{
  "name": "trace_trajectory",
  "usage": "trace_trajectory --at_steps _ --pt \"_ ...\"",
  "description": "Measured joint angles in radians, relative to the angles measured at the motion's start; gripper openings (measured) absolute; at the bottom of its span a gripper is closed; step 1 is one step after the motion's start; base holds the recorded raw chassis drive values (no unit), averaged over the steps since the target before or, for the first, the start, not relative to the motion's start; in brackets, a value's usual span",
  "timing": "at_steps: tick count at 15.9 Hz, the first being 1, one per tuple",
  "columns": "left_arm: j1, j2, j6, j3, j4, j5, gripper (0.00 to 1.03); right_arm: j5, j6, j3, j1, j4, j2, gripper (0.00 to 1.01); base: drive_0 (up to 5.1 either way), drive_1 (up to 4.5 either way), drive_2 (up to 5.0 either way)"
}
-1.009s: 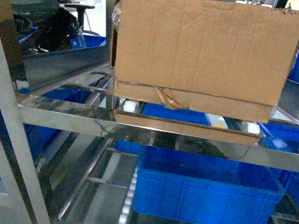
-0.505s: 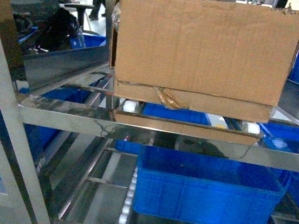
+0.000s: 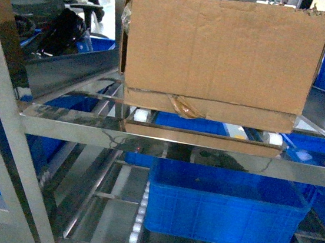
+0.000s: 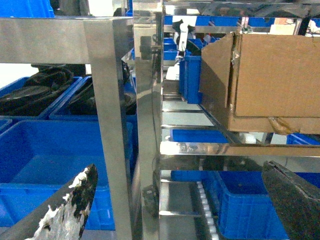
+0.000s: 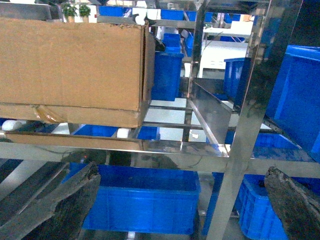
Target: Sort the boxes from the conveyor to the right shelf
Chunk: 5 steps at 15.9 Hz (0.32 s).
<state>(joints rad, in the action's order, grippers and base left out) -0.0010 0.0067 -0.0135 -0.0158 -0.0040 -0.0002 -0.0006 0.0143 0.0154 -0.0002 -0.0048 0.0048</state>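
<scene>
- Black, worn fingers of the left gripper (image 4: 175, 210) stand wide apart with nothing between them; the right gripper (image 5: 185, 205) is likewise spread and empty.
- Neither gripper touches the cardboard box (image 3: 221, 57); both sit low and clear of it.
- The box rests on the white rollers (image 3: 142, 115) of the steel shelf (image 3: 148, 139), above a blue bin (image 3: 223, 209).
- Judgement: placement looks complete. Withdrawal should run straight back, fingers kept apart, clear of the upright post (image 5: 250, 125) and the front rail.

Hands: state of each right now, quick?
Left hand: open, holding nothing.
Right hand: open, holding nothing; the box sits on the shelf.
</scene>
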Motion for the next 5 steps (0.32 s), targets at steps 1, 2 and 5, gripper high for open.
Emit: trace_trajectory --at_steps 1,2,5 --pt "0.000 0.000 0.000 0.000 0.000 0.000 0.98 0.000 0.000 0.000 0.000 0.000 0.000 0.98 0.0 0.00 0.0" --pt "0.000 0.000 0.000 0.000 0.000 0.000 0.98 0.000 0.000 0.000 0.000 0.000 0.000 0.98 0.0 0.00 0.0" --pt "0.000 0.000 0.000 0.000 0.000 0.000 0.98 0.000 0.000 0.000 0.000 0.000 0.000 0.98 0.0 0.00 0.0"
